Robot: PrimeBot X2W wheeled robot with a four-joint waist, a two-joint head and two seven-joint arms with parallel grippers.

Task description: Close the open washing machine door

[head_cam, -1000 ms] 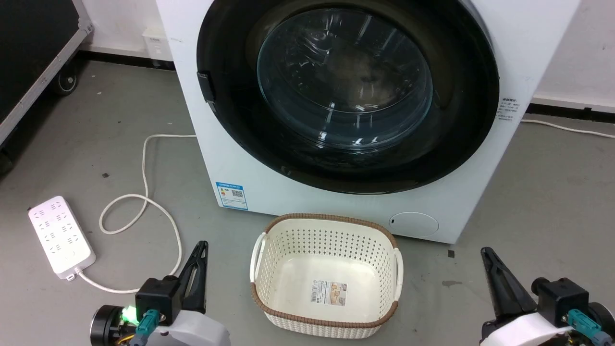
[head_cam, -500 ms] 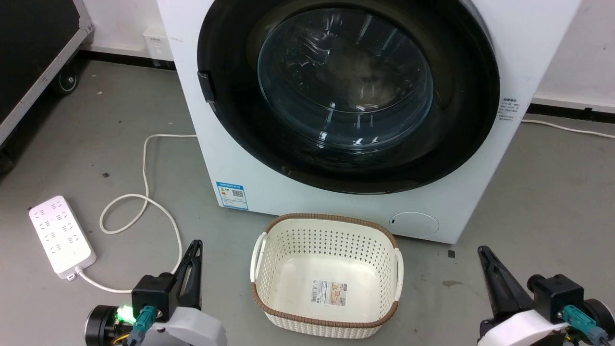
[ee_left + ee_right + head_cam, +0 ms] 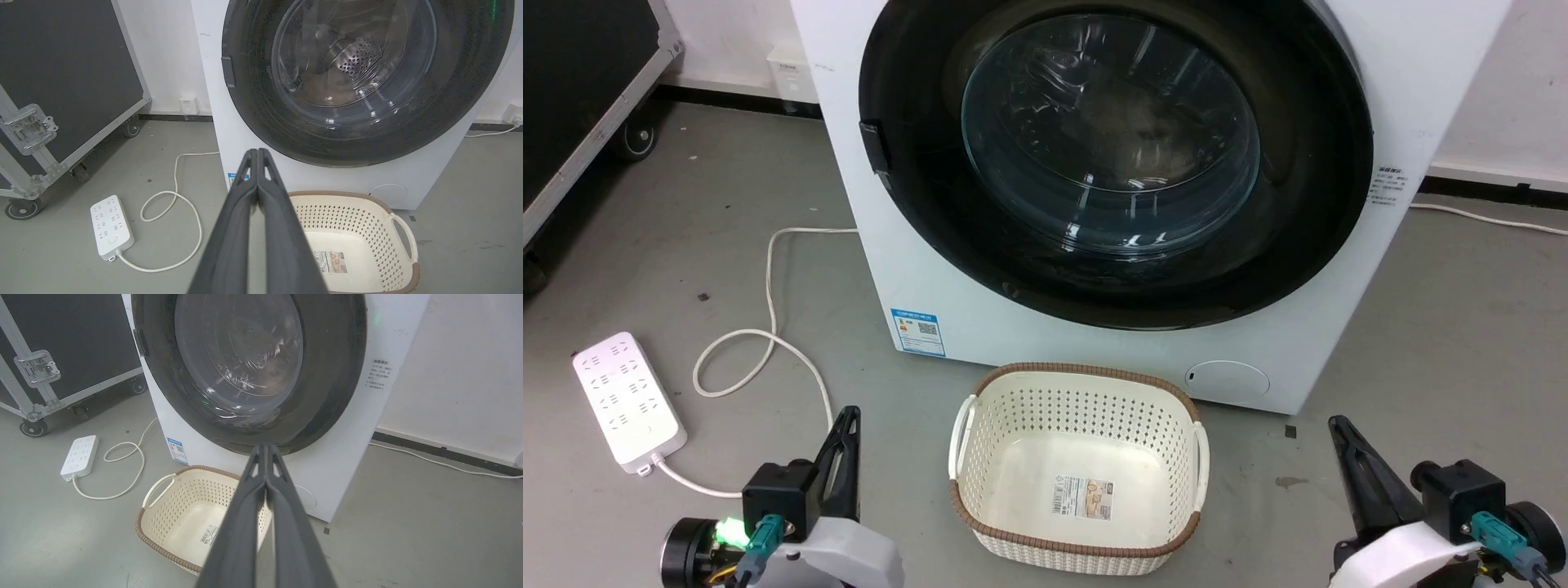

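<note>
The washing machine door [image 3: 1111, 163], upper centre of frame, sits flush against the white cabinet [image 3: 915, 269]; closing appears complete. The left pincer [image 3: 849, 414] and right pincer [image 3: 1336, 425], in the lower corners, are both pressed together and empty.

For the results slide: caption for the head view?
Washing machine door flush with the machine front; basket on the floor before it; left claw and right claw shut.

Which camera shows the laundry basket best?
The head view: the whole basket shows, rim unbroken. In the left wrist view, dark fingers hide its left side; in the right wrist view, its right side.
</note>
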